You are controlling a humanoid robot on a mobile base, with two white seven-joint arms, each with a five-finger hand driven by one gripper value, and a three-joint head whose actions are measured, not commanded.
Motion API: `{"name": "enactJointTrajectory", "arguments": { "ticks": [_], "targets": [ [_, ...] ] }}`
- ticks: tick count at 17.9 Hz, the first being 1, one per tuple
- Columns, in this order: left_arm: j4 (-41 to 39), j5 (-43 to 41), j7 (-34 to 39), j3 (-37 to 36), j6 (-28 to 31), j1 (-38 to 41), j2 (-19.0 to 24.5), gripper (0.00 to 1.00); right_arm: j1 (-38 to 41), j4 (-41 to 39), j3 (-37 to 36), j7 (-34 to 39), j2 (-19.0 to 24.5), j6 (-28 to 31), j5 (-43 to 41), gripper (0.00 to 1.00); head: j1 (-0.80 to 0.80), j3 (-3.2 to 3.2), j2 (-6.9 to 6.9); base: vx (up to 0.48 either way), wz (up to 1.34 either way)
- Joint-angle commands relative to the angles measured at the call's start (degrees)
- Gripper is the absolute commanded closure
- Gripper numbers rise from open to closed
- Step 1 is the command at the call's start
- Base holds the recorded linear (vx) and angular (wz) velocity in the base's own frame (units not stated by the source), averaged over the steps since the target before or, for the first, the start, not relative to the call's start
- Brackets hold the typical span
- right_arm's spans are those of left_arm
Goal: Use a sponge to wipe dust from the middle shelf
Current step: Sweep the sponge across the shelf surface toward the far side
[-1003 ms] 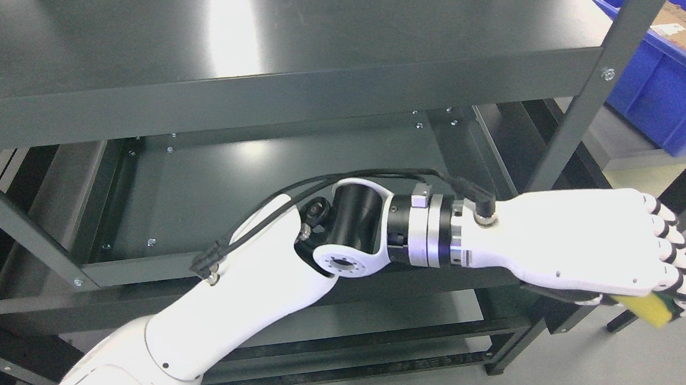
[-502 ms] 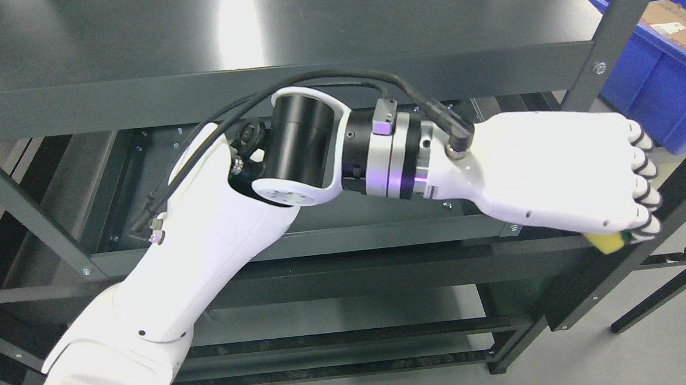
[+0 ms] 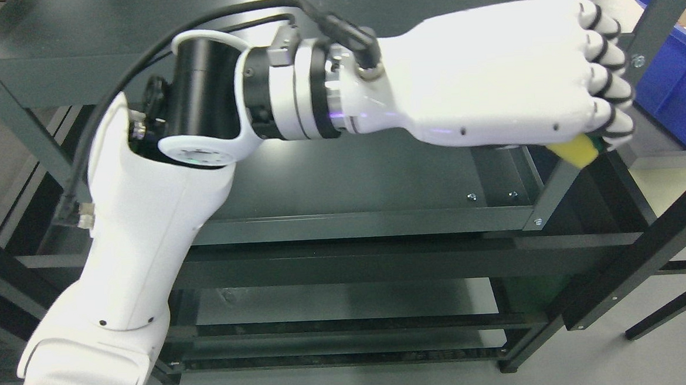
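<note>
My left hand (image 3: 601, 135) reaches in from the lower left and sits at the upper right of the head view, back of the hand up, fingers (image 3: 607, 73) curled. It is shut on a yellow sponge (image 3: 576, 152) with a green edge, which sticks out under the knuckles. The sponge hangs in front of the rack's right front post (image 3: 554, 190), above the right front corner of the dark grey middle shelf (image 3: 348, 186). Whether the sponge touches anything cannot be made out. The forearm and wrist hide much of the shelf's back.
The dark metal rack has a top shelf (image 3: 105, 29) and a lower shelf (image 3: 337, 301). Slanted posts (image 3: 634, 265) of the rack and a neighbouring frame stand at the right. A blue bin (image 3: 675, 99) sits at the far right. Grey floor shows below.
The left hand with the sponge has risen from the lower right to the upper right of the picture. The whole view has also shifted, so the camera has moved.
</note>
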Motion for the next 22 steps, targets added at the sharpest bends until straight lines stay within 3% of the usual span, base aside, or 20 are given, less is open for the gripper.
{"name": "enactJointTrajectory", "arguments": {
  "ticks": [1,6,12,17,19,22],
  "targets": [
    [-2.3,10.1,0.0,12.8,0.1,-0.2,16.2,1.00,0.0,-1.0,0.1,0.0,-1.0,0.0,0.0,0.00,0.00,0.00,0.00,-0.042,0.18],
    [-2.0,21.6,0.2,15.9,0.1,1.9,33.4,1.00,0.0,-1.0,0.0,0.0,-1.0,0.0,0.0,0.00,0.00,0.00,0.00,0.003,0.01],
    [-1.4,37.7,0.2,20.8,0.1,14.6,52.7,0.99,0.0,-1.0,0.0,0.0,-1.0,0.0,0.0,0.00,0.00,0.00,0.00,0.005,-0.02],
    [6.6,39.9,0.2,27.3,0.1,29.4,61.3,0.98,0.0,-1.0,0.1,0.0,-1.0,0.0,0.0,0.00,0.00,0.00,0.00,0.000,0.00],
    [10.0,39.8,0.2,28.9,0.1,34.6,62.4,0.98,0.0,-1.0,0.0,0.0,-1.0,0.0,0.0,0.00,0.00,0.00,0.00,0.000,0.00],
    [10.3,39.7,0.2,30.9,0.1,36.3,62.1,0.99,0.0,-1.0,0.0,0.0,-1.0,0.0,0.0,0.00,0.00,0.00,0.00,0.000,0.00]
  ]
}}
